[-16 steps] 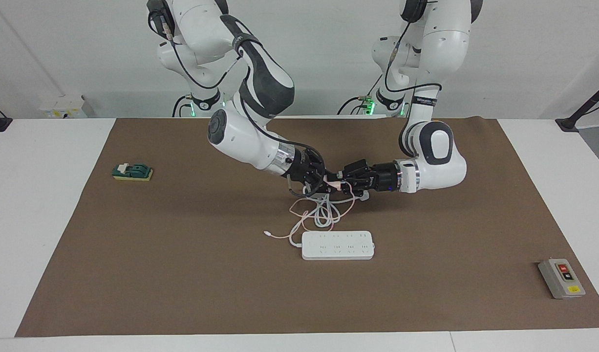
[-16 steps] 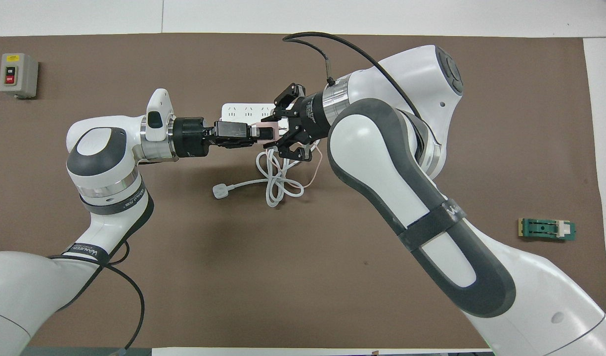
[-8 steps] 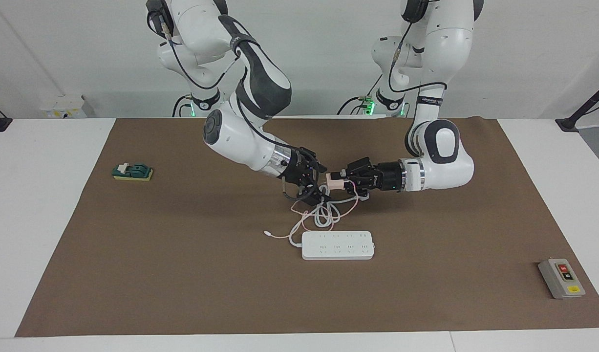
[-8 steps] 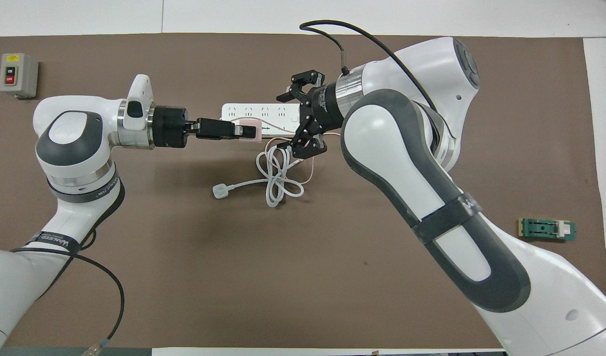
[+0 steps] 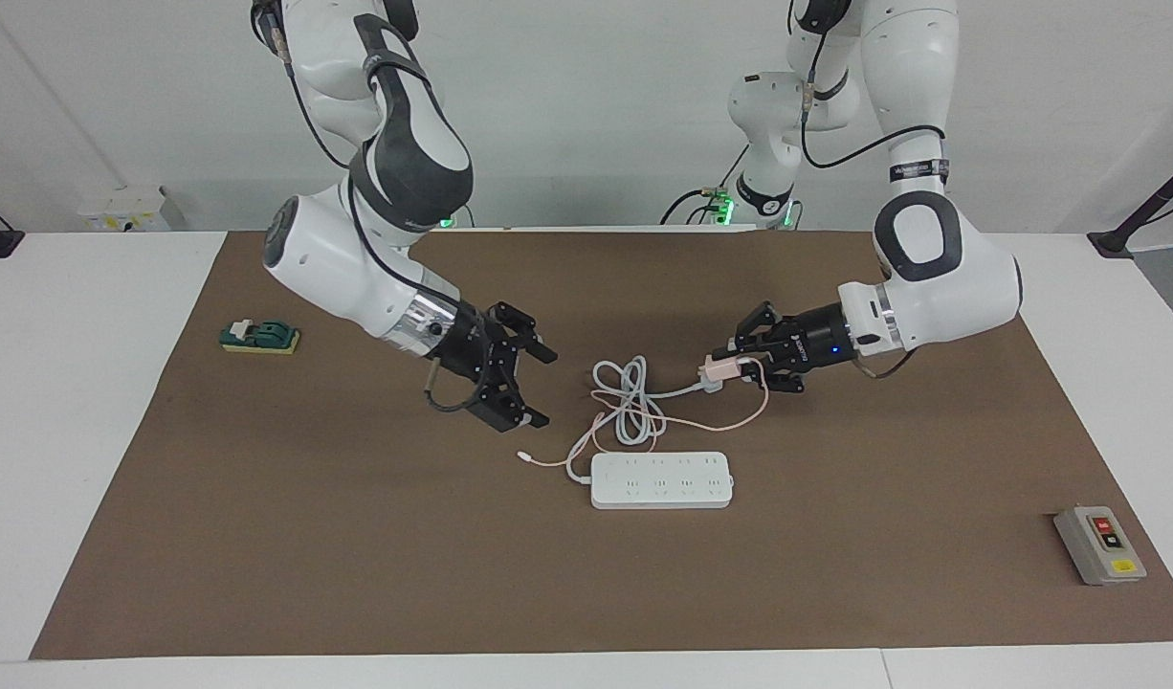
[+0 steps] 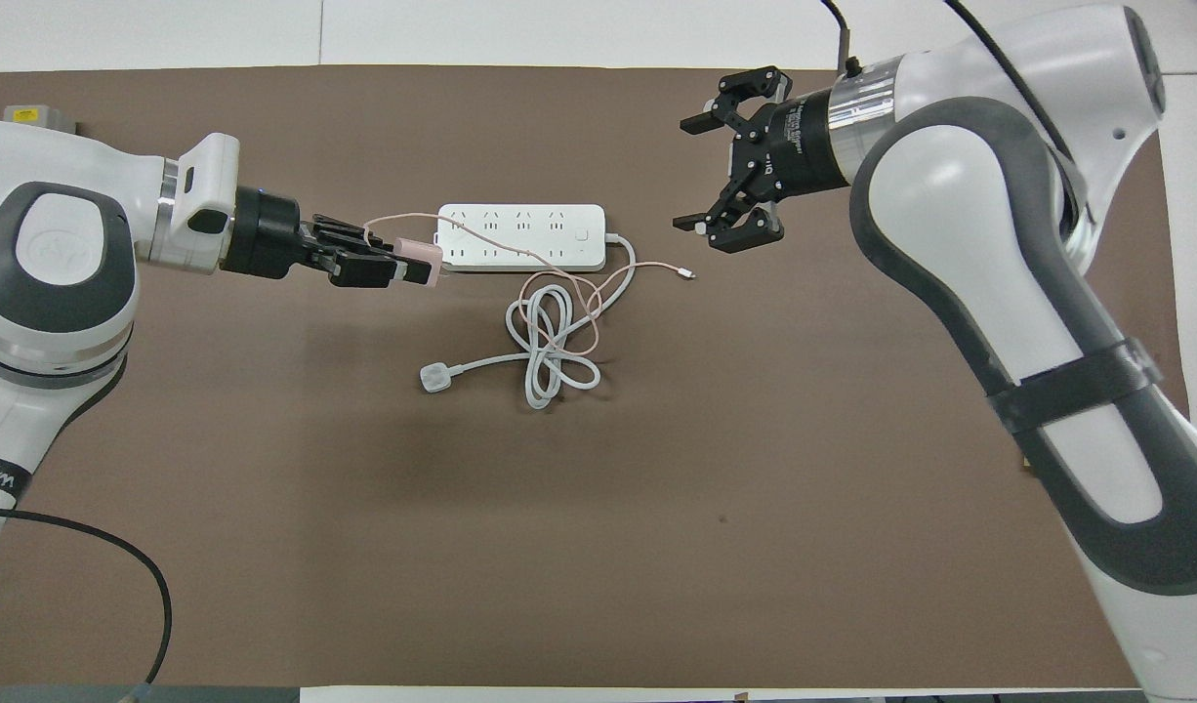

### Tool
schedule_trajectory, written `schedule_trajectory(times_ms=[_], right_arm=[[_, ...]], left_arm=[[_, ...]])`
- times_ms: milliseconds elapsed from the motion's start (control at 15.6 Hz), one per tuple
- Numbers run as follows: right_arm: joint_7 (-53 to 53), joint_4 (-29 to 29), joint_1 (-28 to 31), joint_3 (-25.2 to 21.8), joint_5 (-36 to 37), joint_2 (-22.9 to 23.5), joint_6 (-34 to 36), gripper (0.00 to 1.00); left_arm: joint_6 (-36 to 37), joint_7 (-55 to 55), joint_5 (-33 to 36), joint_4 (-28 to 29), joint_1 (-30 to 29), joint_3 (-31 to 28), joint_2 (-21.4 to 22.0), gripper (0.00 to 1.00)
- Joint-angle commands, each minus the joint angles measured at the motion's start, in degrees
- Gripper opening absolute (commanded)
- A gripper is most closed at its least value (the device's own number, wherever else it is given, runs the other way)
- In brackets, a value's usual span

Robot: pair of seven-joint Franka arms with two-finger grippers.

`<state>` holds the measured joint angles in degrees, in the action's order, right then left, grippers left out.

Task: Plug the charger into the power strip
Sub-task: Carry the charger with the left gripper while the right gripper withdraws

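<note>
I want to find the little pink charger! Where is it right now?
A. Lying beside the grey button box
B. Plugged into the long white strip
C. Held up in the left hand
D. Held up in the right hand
C: the left hand is shut on the charger, held above the mat; the right hand is open and holds nothing.

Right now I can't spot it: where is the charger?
The charger is up in the left pincer, over the mat toward the left arm's end, above the white plug; the power strip lies beside.
</note>
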<state>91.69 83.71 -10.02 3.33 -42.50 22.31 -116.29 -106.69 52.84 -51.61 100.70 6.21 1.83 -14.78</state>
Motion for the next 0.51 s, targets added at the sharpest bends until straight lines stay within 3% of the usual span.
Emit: schedule_trajectory(times_ms=[0,128,449], right_arm=[[-5.6,0.1,2.2,0.4,5.0,-1.3,4.0,1.0],[-10.3,0.1,3.6,0.3,7.2,-1.8,6.7,1.0],[-26.0,-0.5,7.6,0.3,13.1,-2.9,14.3,1.0]], left_arm=[[-2.4,2.5,10.7,-2.4,0.9,0.0,1.3,0.0],[-4.0,2.8,17.9,-4.2,2.6,0.3,0.7,0.0],[-17.6,7.2,34.4,-2.8,10.6,0.2,-0.5,0.0]])
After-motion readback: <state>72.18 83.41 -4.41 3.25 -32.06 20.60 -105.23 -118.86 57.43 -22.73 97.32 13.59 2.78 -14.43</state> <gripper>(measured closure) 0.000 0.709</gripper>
